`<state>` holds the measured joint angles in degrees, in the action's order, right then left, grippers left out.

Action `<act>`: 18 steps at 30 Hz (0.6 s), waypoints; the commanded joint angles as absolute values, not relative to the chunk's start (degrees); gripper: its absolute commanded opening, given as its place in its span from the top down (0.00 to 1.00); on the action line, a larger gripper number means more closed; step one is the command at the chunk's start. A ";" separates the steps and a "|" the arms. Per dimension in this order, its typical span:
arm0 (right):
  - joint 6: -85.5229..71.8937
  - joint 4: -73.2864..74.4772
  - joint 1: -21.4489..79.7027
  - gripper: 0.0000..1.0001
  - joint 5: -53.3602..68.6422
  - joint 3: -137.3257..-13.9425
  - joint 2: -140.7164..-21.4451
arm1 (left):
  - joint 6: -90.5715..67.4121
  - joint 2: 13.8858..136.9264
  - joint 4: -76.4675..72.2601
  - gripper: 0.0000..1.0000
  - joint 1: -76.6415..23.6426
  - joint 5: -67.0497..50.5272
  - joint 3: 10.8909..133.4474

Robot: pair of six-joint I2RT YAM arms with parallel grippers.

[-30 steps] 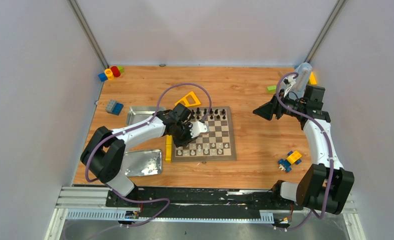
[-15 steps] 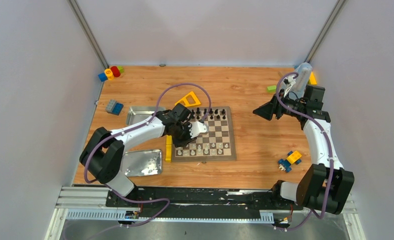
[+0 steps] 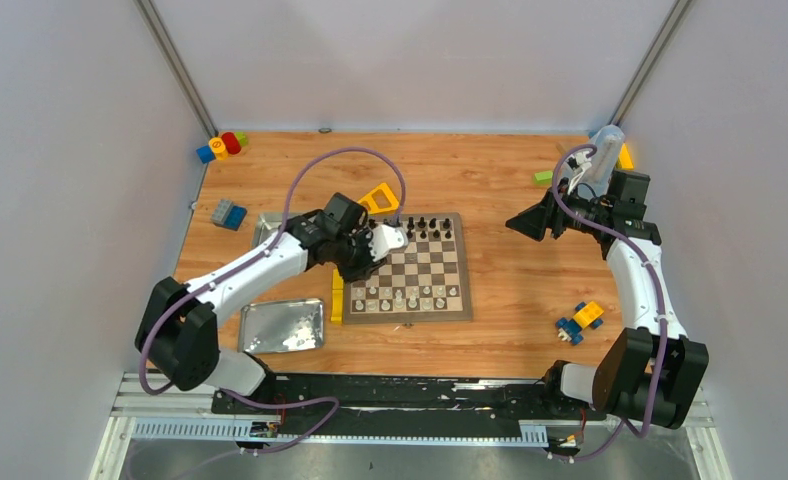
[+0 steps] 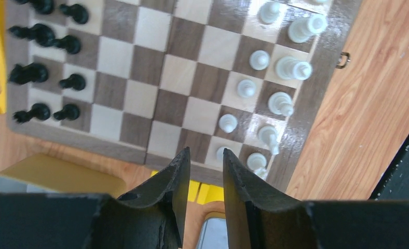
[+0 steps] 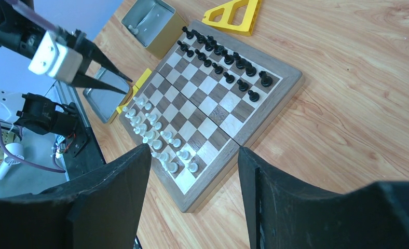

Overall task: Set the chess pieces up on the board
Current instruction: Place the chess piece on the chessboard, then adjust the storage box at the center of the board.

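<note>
- Chess pieces (image 3: 425, 222) stand on the board (image 3: 417, 268) mid-table, black at the far side and white at the near side.
- Left gripper (image 4: 203, 155) hangs over the board's left edge, fingers a little apart, holding nothing.
- Right gripper (image 5: 194, 150) is off to the right, spread wide, empty.

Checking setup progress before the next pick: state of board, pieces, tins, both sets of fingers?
board: unfolded flat, middle rows bare.
black pieces: standing, two rows, far side.
white pieces: two rows, near side.
left fingers: open, empty, raised near the board.
right fingers: open, empty, off to the board's right.
far tin: open.
near tin: open, lying flat.
</note>
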<state>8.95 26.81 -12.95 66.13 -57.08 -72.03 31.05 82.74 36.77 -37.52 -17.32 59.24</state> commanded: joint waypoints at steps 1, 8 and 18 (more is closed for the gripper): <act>9.93 25.89 -13.05 0.36 68.24 -59.18 -72.25 | 26.95 79.13 35.23 0.62 -32.65 -19.44 61.90; 9.85 25.92 -13.10 0.36 68.46 -59.24 -72.41 | 17.63 77.48 29.98 0.53 -21.86 -7.13 61.01; 9.84 25.86 -13.00 0.36 68.51 -59.28 -72.49 | 13.83 87.71 31.88 0.47 -14.33 -8.50 67.25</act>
<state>8.95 26.83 -12.95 66.65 -57.08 -72.55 16.73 83.77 32.08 -14.09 -6.94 63.29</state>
